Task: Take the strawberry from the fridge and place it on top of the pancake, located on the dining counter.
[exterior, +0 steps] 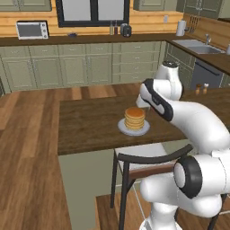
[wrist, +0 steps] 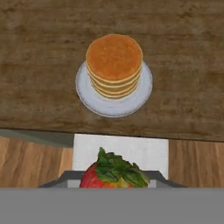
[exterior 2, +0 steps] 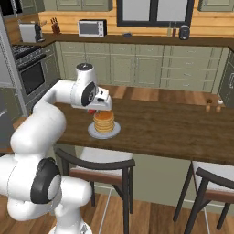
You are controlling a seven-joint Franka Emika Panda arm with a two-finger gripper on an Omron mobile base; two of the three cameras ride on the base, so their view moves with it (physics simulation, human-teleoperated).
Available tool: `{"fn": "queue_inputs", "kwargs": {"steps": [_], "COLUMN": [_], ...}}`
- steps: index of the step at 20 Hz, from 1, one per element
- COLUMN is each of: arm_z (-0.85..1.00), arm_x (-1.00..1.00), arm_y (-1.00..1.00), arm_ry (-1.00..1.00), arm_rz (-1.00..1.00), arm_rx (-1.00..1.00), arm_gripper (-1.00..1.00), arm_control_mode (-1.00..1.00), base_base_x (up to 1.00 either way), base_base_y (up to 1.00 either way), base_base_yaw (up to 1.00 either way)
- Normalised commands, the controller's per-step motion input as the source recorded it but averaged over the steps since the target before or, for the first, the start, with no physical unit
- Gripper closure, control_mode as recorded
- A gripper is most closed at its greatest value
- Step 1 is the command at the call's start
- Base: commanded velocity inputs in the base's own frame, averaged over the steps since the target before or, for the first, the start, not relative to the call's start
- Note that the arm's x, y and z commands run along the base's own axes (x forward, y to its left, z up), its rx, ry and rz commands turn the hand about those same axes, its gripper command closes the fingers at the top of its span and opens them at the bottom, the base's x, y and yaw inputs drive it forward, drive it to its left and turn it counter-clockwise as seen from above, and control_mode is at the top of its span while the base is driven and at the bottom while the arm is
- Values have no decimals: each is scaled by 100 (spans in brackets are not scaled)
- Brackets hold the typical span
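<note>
The pancake [wrist: 114,63] is a golden stack on a round white plate [wrist: 89,96], standing on the dark wood dining counter [wrist: 39,52]. A red strawberry [wrist: 111,175] with green leaves sits between the jaws at the bottom of the hand view, short of the plate and over the counter's near edge. In the right base view my gripper [exterior 2: 94,109] is shut on the strawberry, just left of and slightly above the pancake [exterior 2: 104,121]. In the left base view the forearm hides the hand beside the pancake [exterior: 134,118]. A tall grey slab at the left edge looks like the fridge [exterior 2: 3,64].
A dark-framed chair [exterior 2: 98,164] with a white seat stands under the counter edge below the hand, and another chair [exterior 2: 215,183] is to the right. Two small shakers [exterior 2: 213,105] stand at the counter's far right. Green wall cabinets [exterior: 67,67] run along the back.
</note>
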Motion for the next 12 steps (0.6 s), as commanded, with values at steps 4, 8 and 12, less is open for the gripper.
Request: {"fn": "queue_inputs", "kwargs": {"steps": [4,8,12], "arm_z": [-29,0,-27], "arm_x": [100,100,84], "arm_y": [4,0,6], "arm_ry": [-3,4,14], "arm_rz": [0,0,0], "arm_rx": [-10,-1,0], "arm_gripper": [100,100,100], "arm_control_mode": [-100,-100,-100], "base_base_x": [0,0,0], "base_base_y": [0,0,0], "base_base_yaw": [0,0,0]}}
